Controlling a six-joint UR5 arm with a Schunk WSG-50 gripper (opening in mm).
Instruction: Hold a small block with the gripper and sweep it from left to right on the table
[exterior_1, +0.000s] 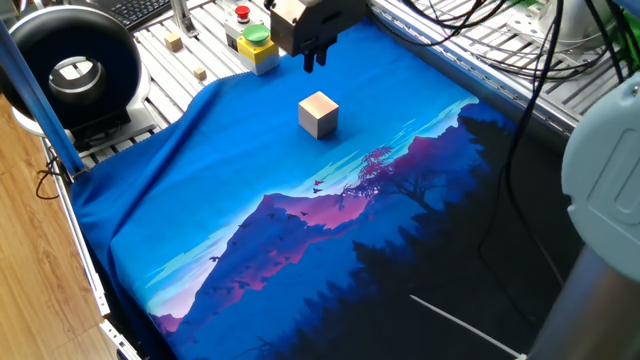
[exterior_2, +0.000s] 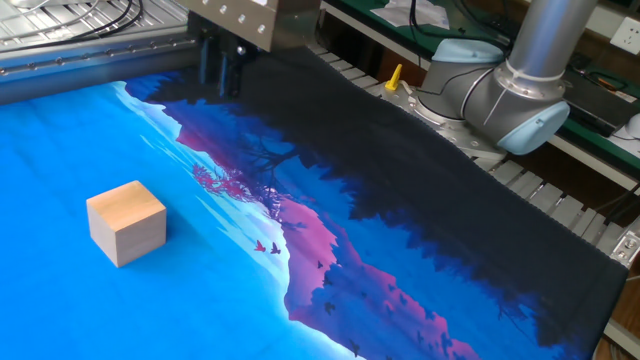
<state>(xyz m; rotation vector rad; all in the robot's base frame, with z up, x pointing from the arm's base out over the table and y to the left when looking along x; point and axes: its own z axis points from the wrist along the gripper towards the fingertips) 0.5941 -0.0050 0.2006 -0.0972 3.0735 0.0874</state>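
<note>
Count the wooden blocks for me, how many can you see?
3. The big wooden cube sits on the blue cloth. Two tiny wooden cubes sit on the slatted metal surface. The arm could hide more.

A blue mountain-print table (exterior_1: 200, 200) carries one small block (exterior_1: 319, 114), sitting flat.

Robotics lab; slatted aluminium bench (exterior_1: 560, 95); emergency-stop box (exterior_1: 252, 42); cables (exterior_1: 470, 25)

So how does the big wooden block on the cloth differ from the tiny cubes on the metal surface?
The small block is far larger than the tiny cubes. It rests on the blue printed table; they sit on bare aluminium slats. Both are light tan wood, untouched.
</note>
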